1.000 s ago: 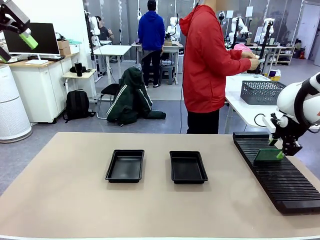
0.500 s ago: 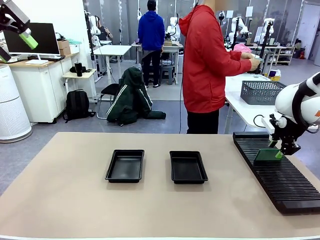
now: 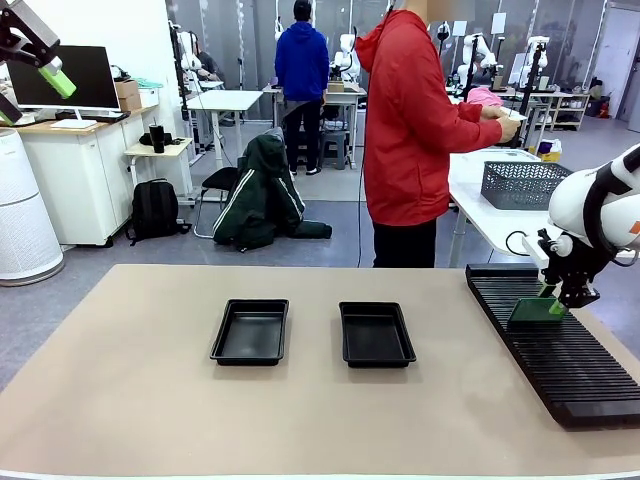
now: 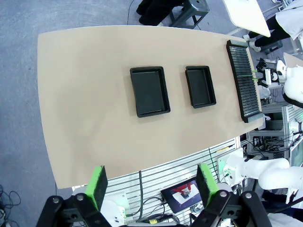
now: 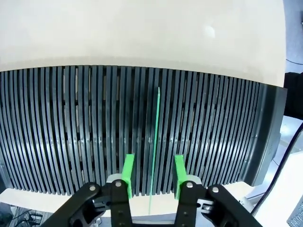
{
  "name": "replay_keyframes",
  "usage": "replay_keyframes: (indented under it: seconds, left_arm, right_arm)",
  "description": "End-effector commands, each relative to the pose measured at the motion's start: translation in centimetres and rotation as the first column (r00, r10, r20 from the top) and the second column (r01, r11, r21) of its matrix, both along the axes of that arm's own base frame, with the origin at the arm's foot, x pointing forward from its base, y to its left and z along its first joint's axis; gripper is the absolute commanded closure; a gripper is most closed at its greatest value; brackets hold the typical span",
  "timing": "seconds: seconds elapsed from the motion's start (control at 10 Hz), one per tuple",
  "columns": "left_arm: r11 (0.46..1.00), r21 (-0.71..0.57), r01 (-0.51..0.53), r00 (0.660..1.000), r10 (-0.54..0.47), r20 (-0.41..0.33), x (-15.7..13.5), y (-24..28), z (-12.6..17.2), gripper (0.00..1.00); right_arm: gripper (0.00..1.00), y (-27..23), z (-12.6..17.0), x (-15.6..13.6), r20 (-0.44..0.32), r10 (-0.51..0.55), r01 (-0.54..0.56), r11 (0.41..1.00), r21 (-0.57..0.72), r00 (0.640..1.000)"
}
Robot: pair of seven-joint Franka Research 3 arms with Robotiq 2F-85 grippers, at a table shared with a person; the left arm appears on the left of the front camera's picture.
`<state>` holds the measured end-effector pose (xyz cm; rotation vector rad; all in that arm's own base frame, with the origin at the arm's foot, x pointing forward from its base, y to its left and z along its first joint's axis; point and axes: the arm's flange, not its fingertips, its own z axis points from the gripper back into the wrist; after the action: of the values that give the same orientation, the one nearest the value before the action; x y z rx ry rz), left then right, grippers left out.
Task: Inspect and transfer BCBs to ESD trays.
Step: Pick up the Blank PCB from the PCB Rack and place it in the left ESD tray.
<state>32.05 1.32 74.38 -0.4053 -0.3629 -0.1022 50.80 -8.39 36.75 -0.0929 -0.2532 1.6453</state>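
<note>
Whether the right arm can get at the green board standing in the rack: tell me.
Probably yes: the right end effector straddles the upright BCB in the rack, jaws apart, one finger each side, nothing between.

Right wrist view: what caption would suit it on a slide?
Right gripper straddles a green circuit board standing edge-on in the black slotted rack.

Right gripper (image 5: 154, 163) jaws: narrower than a second ago, closing in on the BCB (image 5: 156, 123) that stands edge-on between the fingers; a gap remains beside each pad.
Right gripper position: practically unchanged above the rack (image 3: 570, 370).
</note>
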Motion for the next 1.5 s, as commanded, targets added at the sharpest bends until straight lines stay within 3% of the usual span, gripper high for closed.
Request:
replay_keyframes:
  seconds: [0.0,0.3,0.6,0.8,1.1,1.4]
  left_arm:
    - [1.000,0.008,-0.002,1.000,0.002,-0.007,-0.04,0.02,-0.08,0.00]
    - [1.000,0.008,-0.002,1.000,0.002,-0.007,-0.04,0.02,-0.08,0.00]
    - [1.000,0.008,-0.002,1.000,0.002,-0.007,-0.04,0.02,-0.08,0.00]
    - [1.000,0.008,-0.002,1.000,0.002,-0.007,-0.04,0.02,-0.08,0.00]
    - [1.000,0.008,-0.002,1.000,0.002,-0.007,-0.04,0.02,-0.08,0.00]
    - [1.000,0.008,-0.002,1.000,0.002,-0.007,-0.04,0.02,-0.08,0.00]
  right_arm:
    - [0.64,-0.06,0.09,0.19,0.019,-0.012,0.013,1.000,-0.027,1.000]
    - [0.70,-0.18,0.13,0.18,0.023,-0.010,0.011,1.000,-0.023,1.000]
    - [0.85,-0.30,0.12,0.32,0.024,-0.005,0.006,1.000,-0.022,1.000]
    - [0.85,-0.30,0.12,0.47,0.022,-0.004,0.005,1.000,-0.025,1.000]
    - [1.00,-0.23,0.21,0.57,0.019,0.001,-0.001,1.000,-0.025,1.000]
    - [1.00,-0.20,0.21,0.62,0.007,0.001,-0.001,1.000,-0.027,1.000]
